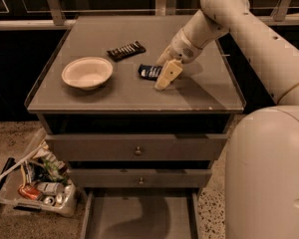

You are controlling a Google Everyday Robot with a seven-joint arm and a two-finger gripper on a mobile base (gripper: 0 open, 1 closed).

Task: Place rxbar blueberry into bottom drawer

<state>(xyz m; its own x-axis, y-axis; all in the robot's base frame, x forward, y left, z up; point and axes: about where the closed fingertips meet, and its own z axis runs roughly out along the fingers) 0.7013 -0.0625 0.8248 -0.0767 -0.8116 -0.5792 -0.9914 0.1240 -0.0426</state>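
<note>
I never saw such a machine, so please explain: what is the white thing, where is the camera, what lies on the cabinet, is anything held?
It is a robot: a mobile base with one arm ending in a gripper. The one camera looks down at the cabinet from in front; its mount is unknown. On top lie a bowl, a black bar and a blue bar. The gripper is at the blue bar's right end; whether it holds it, I cannot tell. The bottom drawer is open.

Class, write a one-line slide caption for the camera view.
Gripper at the rxbar blueberry on the cabinet top; bottom drawer open below.
</note>
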